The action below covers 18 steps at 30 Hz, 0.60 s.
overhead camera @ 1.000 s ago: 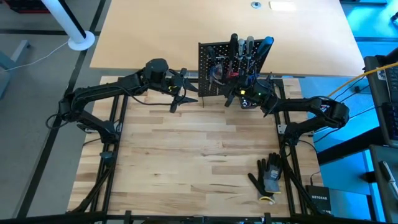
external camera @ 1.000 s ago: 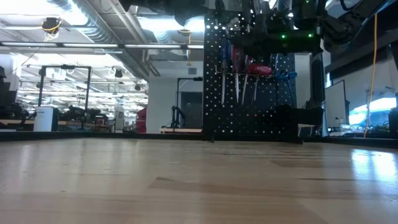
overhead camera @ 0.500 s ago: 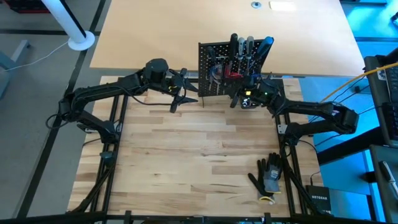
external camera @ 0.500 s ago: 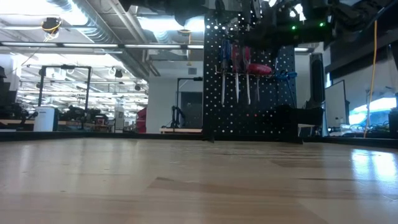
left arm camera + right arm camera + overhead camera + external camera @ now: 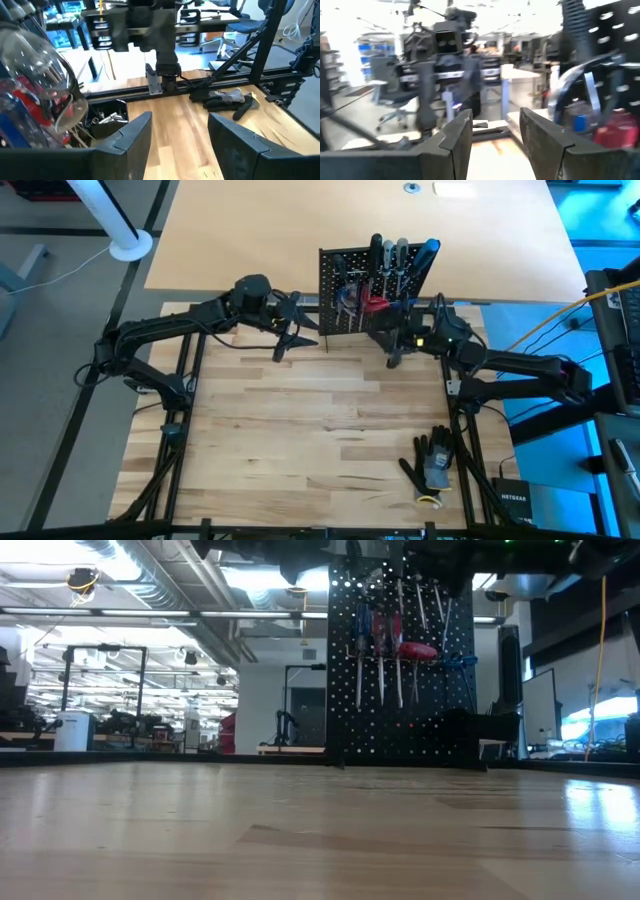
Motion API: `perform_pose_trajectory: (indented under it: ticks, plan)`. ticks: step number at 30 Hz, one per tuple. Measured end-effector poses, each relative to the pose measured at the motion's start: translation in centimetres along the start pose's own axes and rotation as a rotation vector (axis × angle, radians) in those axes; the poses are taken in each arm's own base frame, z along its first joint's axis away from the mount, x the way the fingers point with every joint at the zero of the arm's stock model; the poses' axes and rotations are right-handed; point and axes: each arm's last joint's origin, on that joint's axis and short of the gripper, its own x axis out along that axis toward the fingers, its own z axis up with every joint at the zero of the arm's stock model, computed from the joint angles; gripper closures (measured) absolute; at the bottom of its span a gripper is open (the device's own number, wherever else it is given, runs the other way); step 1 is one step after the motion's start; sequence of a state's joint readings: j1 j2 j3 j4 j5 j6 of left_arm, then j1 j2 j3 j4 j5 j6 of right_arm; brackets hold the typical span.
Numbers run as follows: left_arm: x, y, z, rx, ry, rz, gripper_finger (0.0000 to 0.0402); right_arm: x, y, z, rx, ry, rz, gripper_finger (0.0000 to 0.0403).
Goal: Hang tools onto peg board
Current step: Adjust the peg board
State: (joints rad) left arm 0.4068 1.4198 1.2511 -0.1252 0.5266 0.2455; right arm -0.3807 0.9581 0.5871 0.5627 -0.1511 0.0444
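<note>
While tools (image 5: 385,265) hang on the peg board (image 5: 340,290), both pincers, left (image 5: 288,338) and right (image 5: 392,352), gape empty.

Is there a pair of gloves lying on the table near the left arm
No. The black gloves lie on the table's right side, below the right arm, far from the left arm.

NETGEAR on black box (image 5: 519,498)

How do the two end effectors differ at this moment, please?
The left end effector hangs off the peg board's left edge; the right end effector is close in front of the board, below the hanging tools. The left is open wider than the right. Both are empty.
</note>
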Motion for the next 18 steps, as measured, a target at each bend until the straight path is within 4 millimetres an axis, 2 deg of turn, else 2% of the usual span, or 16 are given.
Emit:
perform_pose_trajectory:
  ticks: [4, 8, 13, 16, 18]
  plan:
    - [0.2, -0.8, -1.0, -0.039, 0.04, 0.051, 0.0218, -0.3, 1.7, -0.4, 0.023, 0.069, 0.075, 0.0239]
    - [-0.2, -2.7, -2.5, -0.058, 0.091, 0.144, 0.0218, -0.2, 3.6, -1.0, 0.039, 0.125, 0.12, 0.0239]
    - [-0.8, -5.3, -4.7, -0.102, 0.029, 0.18, 0.0218, -0.2, 5.6, -1.6, 0.044, 0.162, 0.135, 0.0239]
    - [-0.6, -5.6, -6.8, -0.122, -0.024, 0.252, 0.0218, -0.3, 5.9, -2.1, 0.032, 0.213, 0.069, 0.0239]
    - [0.2, -5.0, -8.5, -0.129, -0.036, 0.307, 0.0218, -0.4, 5.8, -2.5, 0.029, 0.254, 0.045, 0.0239]
